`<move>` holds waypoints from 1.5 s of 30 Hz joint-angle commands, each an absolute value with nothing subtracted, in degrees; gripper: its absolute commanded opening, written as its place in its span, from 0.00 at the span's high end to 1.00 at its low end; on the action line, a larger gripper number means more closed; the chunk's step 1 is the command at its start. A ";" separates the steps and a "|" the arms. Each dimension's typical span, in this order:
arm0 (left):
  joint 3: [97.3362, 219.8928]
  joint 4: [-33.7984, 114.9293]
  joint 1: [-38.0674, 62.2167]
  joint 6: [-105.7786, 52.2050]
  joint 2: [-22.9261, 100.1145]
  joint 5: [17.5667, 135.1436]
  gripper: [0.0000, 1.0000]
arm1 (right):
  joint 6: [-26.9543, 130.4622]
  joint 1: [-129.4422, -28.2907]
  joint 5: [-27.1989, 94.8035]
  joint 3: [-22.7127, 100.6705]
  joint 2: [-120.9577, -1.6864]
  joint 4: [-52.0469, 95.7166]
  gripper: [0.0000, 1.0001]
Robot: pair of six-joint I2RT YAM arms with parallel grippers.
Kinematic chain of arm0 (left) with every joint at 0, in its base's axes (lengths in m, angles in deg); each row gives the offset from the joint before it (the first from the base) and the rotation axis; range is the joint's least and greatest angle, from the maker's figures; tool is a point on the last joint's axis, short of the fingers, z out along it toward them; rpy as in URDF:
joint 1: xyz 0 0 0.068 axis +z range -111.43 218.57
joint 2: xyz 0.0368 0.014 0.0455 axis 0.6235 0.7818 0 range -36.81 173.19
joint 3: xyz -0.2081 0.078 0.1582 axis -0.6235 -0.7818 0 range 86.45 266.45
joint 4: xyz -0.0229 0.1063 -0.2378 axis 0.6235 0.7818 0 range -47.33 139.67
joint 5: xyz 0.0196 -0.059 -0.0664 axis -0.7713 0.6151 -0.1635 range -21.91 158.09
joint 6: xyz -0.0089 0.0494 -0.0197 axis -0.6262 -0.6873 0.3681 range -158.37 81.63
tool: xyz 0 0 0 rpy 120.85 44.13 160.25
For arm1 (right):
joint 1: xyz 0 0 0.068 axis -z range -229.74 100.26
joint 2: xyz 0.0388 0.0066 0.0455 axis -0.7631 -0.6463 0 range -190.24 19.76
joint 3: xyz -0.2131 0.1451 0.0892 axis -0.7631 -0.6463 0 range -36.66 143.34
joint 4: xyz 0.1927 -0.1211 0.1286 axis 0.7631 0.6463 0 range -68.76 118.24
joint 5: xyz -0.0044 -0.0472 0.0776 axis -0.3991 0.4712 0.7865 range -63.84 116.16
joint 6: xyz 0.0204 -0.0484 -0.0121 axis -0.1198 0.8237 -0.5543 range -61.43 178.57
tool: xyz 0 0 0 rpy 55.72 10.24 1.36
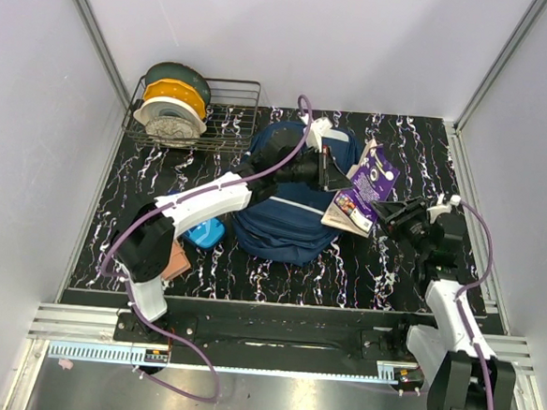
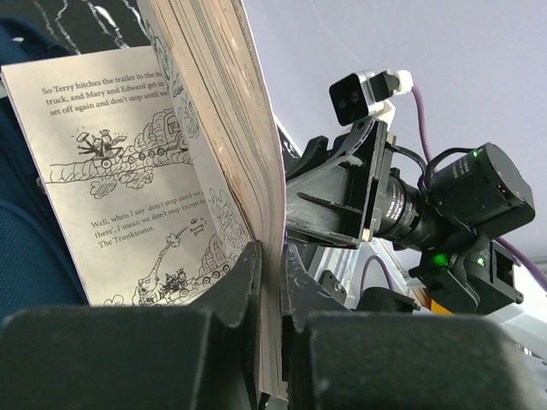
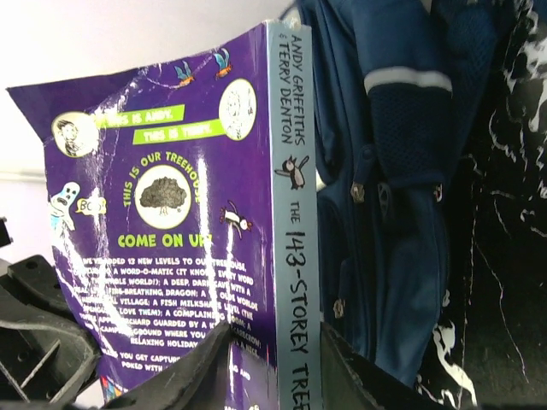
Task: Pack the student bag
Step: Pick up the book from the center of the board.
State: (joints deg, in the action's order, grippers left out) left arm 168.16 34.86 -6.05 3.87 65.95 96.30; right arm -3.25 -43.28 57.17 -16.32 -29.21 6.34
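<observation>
The navy student bag point(image 1: 286, 220) lies in the middle of the table; its blue side also fills the right of the right wrist view point(image 3: 402, 171). A paperback book point(image 1: 369, 185) with a purple cover hangs open just right of the bag. My left gripper point(image 1: 330, 171) reaches over the bag and is shut on the book's block of pages point(image 2: 231, 111), with the jaws point(image 2: 272, 273) tight on both sides. My right gripper point(image 1: 390, 213) holds the lower end of the spine; in its wrist view the fingers point(image 3: 275, 359) straddle the book's spine point(image 3: 295, 213).
A wire dish rack with dishes stands at the back left. A small bright blue pouch point(image 1: 203, 233) and a brown object point(image 1: 178, 259) lie left of the bag under my left arm. The right arm's wrist camera point(image 2: 461, 205) sits close beside the book.
</observation>
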 commanded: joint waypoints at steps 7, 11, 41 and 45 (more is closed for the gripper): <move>161.95 32.21 -5.81 4.96 61.19 94.38 1.00 | -6.03 -45.08 66.85 -16.35 -47.29 -18.63 0.48; 157.39 31.07 -4.85 6.19 61.19 92.18 1.00 | -7.88 -45.96 68.52 -16.00 -53.35 -24.20 0.38; 146.92 26.51 3.24 3.11 53.80 92.17 0.01 | -6.03 -49.39 78.54 -7.30 -56.36 -25.69 1.00; 145.07 19.13 5.88 6.10 54.33 98.40 0.01 | -10.06 -49.39 83.89 -6.07 -55.65 -32.42 1.00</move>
State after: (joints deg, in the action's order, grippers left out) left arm 146.39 29.87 3.81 3.63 55.22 91.25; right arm -6.71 -48.94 76.31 -9.80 -58.67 -22.16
